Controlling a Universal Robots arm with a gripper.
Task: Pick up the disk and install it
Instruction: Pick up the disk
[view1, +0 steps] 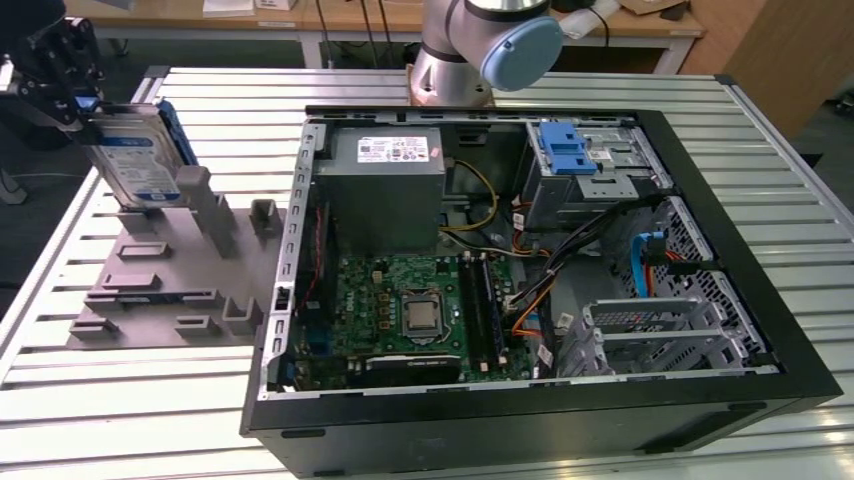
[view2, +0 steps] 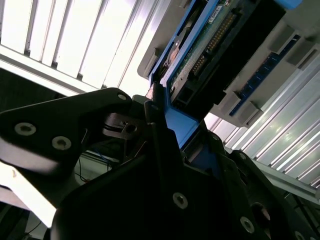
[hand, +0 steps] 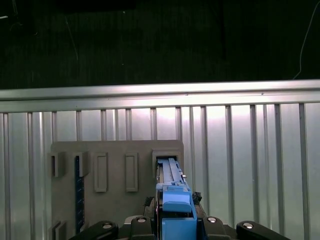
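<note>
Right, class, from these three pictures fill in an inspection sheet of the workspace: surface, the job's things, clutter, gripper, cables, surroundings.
Surface: slatted metal table carrying a grey fixture plate and an open computer case.
Job's things: the disk stands on edge over the fixture plate, at the exterior view's left; whether it is clear of its slot cannot be told.
Clutter: nothing seen.
Gripper: the gripper is shut on the disk's upper end, on its blue carrier.
Cables: orange and black wires and a blue cable, all inside the case.
Surroundings: wooden desks behind the table; the arm base at the table's far edge.
</note>
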